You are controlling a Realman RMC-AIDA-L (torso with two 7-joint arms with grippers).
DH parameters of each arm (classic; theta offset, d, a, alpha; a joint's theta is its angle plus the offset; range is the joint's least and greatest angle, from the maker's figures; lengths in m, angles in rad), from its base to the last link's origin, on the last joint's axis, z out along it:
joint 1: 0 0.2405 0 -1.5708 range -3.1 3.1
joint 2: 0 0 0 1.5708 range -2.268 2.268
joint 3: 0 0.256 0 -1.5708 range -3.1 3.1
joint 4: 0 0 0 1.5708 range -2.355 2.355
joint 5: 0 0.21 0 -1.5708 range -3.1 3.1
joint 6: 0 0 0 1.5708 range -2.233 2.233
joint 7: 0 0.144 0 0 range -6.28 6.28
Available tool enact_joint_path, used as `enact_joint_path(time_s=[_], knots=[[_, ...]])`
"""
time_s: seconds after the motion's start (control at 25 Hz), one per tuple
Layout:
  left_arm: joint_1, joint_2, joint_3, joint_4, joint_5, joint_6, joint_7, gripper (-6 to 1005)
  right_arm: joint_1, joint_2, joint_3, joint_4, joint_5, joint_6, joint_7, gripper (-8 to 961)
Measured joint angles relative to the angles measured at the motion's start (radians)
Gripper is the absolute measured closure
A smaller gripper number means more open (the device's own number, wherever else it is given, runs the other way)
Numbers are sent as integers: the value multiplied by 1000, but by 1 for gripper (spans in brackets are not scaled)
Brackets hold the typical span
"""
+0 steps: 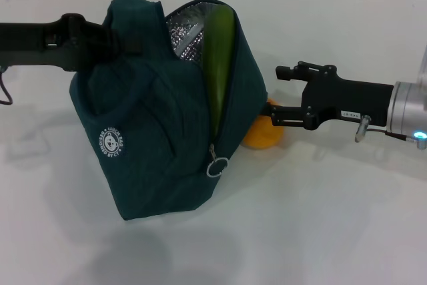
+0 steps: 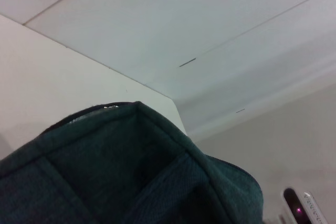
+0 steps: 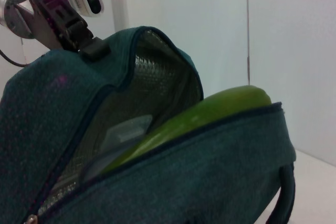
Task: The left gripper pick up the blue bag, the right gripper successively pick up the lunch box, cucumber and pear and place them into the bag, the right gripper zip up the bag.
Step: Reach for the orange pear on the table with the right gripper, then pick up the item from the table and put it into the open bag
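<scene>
The blue bag (image 1: 160, 138) hangs tilted above the table, its mouth open and the foil lining showing. My left gripper (image 1: 115, 39) is shut on its top edge and holds it up; it also shows in the right wrist view (image 3: 89, 45). The cucumber (image 1: 219, 65) stands inside the bag with its tip out of the mouth. A clear part of the lunch box (image 3: 126, 132) shows inside, under the cucumber (image 3: 210, 111). The pear (image 1: 260, 135) lies on the table behind the bag's right side. My right gripper (image 1: 280, 95) is open, its lower finger just above the pear.
The bag's ring zip-pull (image 1: 217, 165) hangs at the low end of the open zip. The white table (image 1: 320, 218) spreads in front and to the right. The left wrist view shows bag fabric (image 2: 131, 171), a wall and part of my right arm's wrist camera.
</scene>
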Motion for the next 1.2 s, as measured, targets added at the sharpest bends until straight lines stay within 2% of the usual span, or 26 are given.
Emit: enact_joint_path(time_s=[0.36,0.56,0.92,1.12,1.2], knots=[[-1,2,0,0,0,0,4,958,5,10,11,-5,-31,-2,-22,189],[-1,4,0,0,0,0,4,958,5,12,11,-13,-49,0,-31,418],[-1,5,0,1,0,2,13,958,-14,20,37,-28,-51,-2,-64,627],[-1,5,0,0,-1,2,13,958,-48,19,67,-60,-52,-8,-74,840],[-1,5,0,0,-1,2,14,958,-56,15,78,-68,-52,-20,-74,870]])
